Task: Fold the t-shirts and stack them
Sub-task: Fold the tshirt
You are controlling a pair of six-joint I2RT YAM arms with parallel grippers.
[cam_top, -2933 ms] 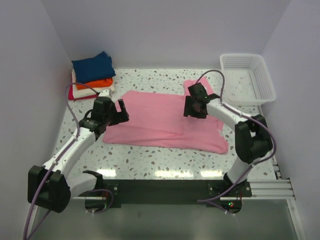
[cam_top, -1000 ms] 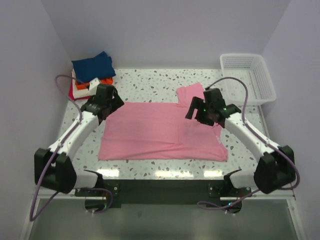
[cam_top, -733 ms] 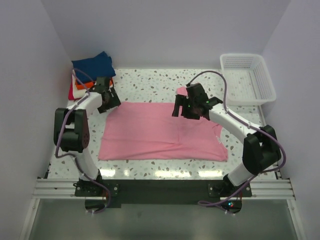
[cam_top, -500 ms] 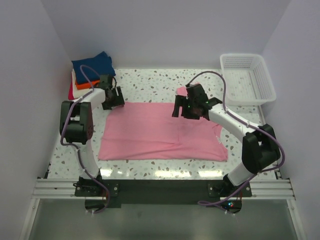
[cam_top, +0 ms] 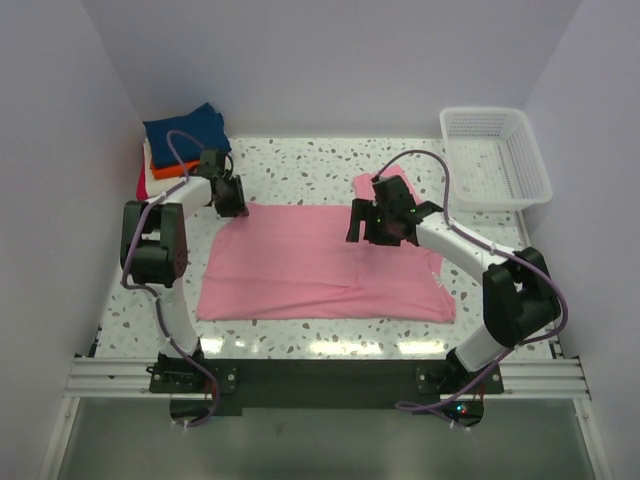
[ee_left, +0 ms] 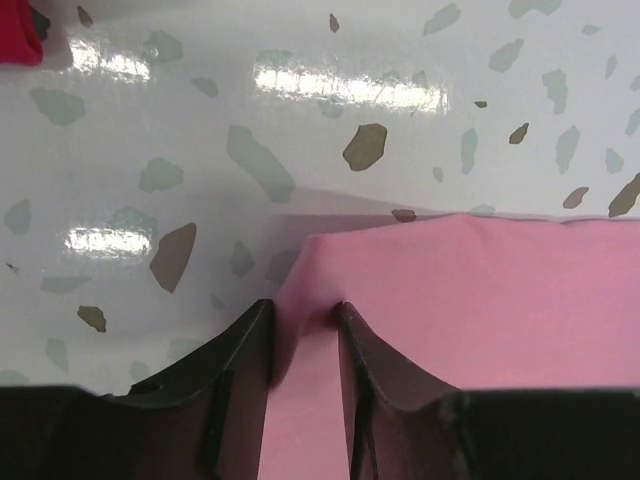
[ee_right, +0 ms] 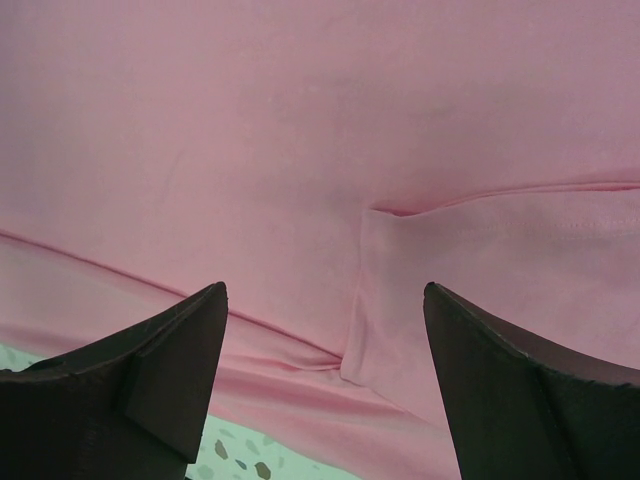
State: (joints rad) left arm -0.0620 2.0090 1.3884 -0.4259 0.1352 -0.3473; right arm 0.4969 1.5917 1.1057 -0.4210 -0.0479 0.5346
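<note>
A light pink t-shirt [cam_top: 310,265] lies spread flat in the middle of the speckled table [cam_top: 300,160]. My left gripper [cam_top: 232,200] is at its far left corner. In the left wrist view that gripper [ee_left: 303,318] is still closing around the corner of the pink t-shirt [ee_left: 480,290], with cloth between the fingers. My right gripper [cam_top: 372,230] hovers over the far right part, near the sleeve. In the right wrist view the right gripper [ee_right: 324,290] stands wide open above the pink t-shirt [ee_right: 300,150] and holds nothing. Folded t-shirts [cam_top: 185,140] are stacked at the far left, navy on top.
A white mesh basket [cam_top: 495,155] stands at the far right corner. The stack of folded shirts sits just behind my left gripper. A red edge of that stack [ee_left: 18,30] shows in the left wrist view. Walls close in on three sides.
My left arm swung back to the shirt's far left corner and its jaws are closing around the cloth. My right gripper shifted slightly left over the sleeve and stayed open.
</note>
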